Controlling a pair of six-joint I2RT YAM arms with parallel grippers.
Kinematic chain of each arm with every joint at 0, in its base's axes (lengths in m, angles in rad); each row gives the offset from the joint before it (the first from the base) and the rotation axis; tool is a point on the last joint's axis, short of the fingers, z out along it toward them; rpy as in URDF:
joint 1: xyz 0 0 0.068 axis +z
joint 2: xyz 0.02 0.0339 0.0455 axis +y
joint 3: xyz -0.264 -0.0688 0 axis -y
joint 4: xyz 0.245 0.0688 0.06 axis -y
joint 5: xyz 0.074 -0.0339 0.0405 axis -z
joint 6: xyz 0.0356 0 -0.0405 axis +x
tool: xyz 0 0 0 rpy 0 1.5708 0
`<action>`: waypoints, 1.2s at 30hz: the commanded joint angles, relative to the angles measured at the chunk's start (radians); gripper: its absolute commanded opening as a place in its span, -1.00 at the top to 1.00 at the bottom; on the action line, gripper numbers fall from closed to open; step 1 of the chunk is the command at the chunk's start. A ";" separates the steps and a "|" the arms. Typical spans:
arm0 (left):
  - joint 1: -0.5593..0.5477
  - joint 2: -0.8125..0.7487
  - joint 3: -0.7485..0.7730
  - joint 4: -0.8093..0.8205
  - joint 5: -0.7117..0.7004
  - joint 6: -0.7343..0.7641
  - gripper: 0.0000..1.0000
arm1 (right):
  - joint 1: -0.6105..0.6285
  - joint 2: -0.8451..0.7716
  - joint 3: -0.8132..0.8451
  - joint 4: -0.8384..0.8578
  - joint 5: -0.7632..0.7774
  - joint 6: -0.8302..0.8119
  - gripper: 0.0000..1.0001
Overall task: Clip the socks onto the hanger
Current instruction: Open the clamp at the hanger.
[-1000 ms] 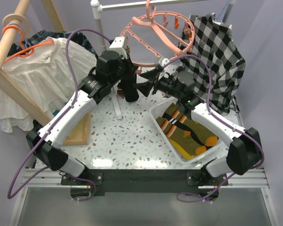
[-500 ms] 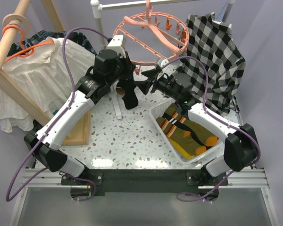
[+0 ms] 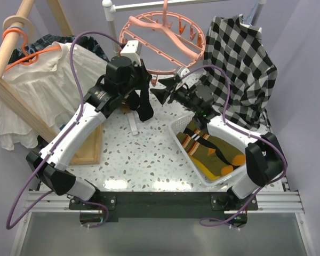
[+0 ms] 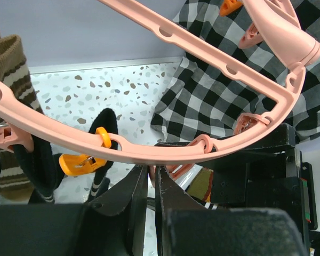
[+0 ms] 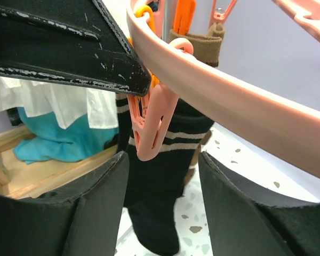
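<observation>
The salmon-pink round hanger (image 3: 170,34) hangs at the back centre. My left gripper (image 3: 148,89) is at its near rim, and in the left wrist view (image 4: 151,173) it is shut on a pink clip just under the ring (image 4: 149,154). A black sock with cream stripes (image 3: 145,109) hangs from the ring beside it. My right gripper (image 3: 160,95) is open; in the right wrist view (image 5: 162,160) its fingers flank the pink clip (image 5: 152,125) and the black sock (image 5: 160,181). A brown striped sock (image 4: 5,64) hangs clipped at the left. Olive socks with orange toes (image 3: 216,152) lie in the white basket (image 3: 177,133).
The black-and-white checked shirt (image 3: 245,64) hangs at the back right, behind the right arm. A white blouse (image 3: 48,85) on an orange coat hanger hangs from the wooden rack (image 3: 10,53) at the left. A wooden tray (image 3: 92,149) lies below it. A white pole (image 3: 111,26) holds the rail.
The pink ring has swung to the left and the right gripper has moved slightly back. The black sock has stayed hanging at the left gripper.
</observation>
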 commanded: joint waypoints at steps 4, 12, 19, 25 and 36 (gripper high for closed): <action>0.027 -0.031 0.023 0.024 0.054 -0.018 0.74 | -0.007 0.029 0.052 0.099 -0.073 0.055 -0.08; 0.078 -0.028 -0.007 0.053 0.147 -0.051 0.74 | -0.008 0.039 0.059 0.134 -0.110 0.108 0.07; 0.101 -0.024 -0.023 0.087 0.235 -0.087 0.70 | -0.004 0.042 0.075 0.127 -0.136 0.132 0.20; 0.104 -0.024 -0.029 0.098 0.259 -0.102 0.60 | -0.004 0.042 0.088 0.108 -0.146 0.135 0.41; 0.108 -0.085 -0.047 0.092 0.200 -0.084 0.00 | -0.006 0.029 0.090 0.053 -0.115 0.109 0.73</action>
